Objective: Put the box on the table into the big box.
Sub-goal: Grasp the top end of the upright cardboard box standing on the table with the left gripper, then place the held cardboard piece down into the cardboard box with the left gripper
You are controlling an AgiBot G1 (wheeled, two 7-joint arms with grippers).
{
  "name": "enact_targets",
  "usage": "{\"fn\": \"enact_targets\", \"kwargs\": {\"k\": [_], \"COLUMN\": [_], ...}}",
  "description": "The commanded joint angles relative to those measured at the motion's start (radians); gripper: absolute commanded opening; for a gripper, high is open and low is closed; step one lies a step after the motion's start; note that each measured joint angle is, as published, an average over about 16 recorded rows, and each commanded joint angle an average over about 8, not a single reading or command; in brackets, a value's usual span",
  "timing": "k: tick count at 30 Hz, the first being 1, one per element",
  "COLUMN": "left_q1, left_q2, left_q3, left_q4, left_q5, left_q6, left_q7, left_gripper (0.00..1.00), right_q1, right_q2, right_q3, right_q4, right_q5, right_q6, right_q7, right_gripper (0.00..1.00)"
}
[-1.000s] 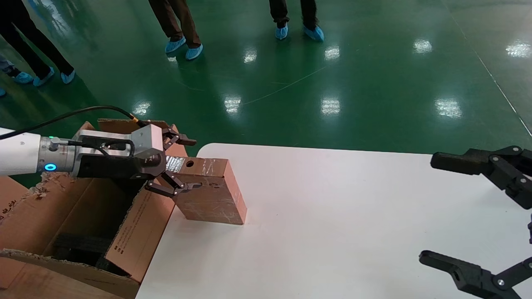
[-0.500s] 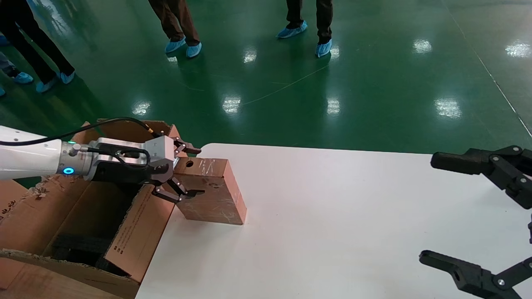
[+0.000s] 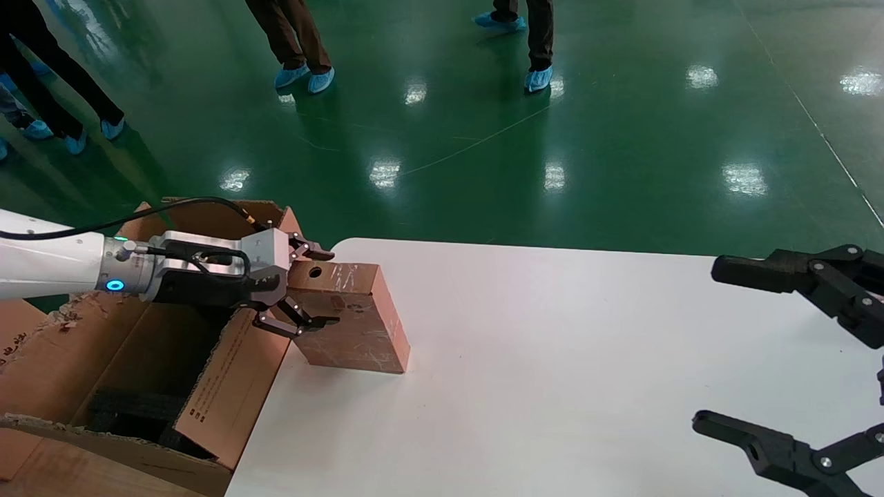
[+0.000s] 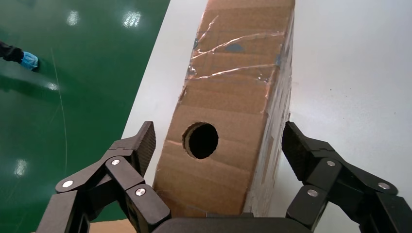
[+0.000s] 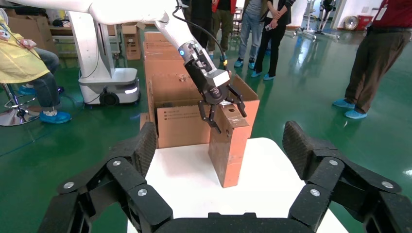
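A glossy green floor (image 3: 621,152) surrounds the white tabletop (image 3: 552,386). In the head view, the small taped box (image 3: 359,324) stands on edge at the tabletop's left end, beside the big box (image 3: 138,386) with torn flaps. The left gripper (image 3: 309,288) straddles its holed end; the right gripper (image 3: 773,359) hovers at the right, jaws spread wide.

In the left wrist view, the fingers (image 4: 137,145) flank the box (image 4: 233,111), jaws spread and apart from it.

The right wrist view shows the box (image 5: 232,145) upright beyond the spread right gripper (image 5: 221,160).

A factory hall: glossy green floor (image 3: 621,138), bystanders in blue shoe covers (image 3: 304,74).
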Motion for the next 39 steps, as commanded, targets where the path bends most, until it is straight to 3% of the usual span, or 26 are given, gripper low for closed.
{"fn": "enact_targets", "kwargs": {"k": [1,23,31,39], "left_q1": [-0.007,-0.084,-0.176,-0.305], "left_q2": [0.001,0.004,-0.030,-0.118], "left_q3": [0.001,-0.008,-0.026,-0.028], "left_q4": [0.011,0.074,0.089,0.080], "left_q5": [0.002,-0.013,-0.048,-0.074], "left_q6": [0.001,0.066,0.119,0.124], "left_q7": [0.007,0.023,-0.078,-0.244], "left_gripper": [0.00,0.00,0.00,0.00], "right_q1": [0.000,0.000,0.000,0.001], "right_q2": [0.000,0.001,0.001,0.001], "right_q3": [0.000,-0.002,-0.002,-0.003], "right_q4": [0.000,0.000,0.000,0.000], "right_q5": [0.000,0.001,0.002,0.002], "right_q6": [0.000,0.001,0.001,0.001], "right_q7": [0.000,-0.001,-0.001,-0.001], "right_gripper": [0.00,0.00,0.00,0.00]}}
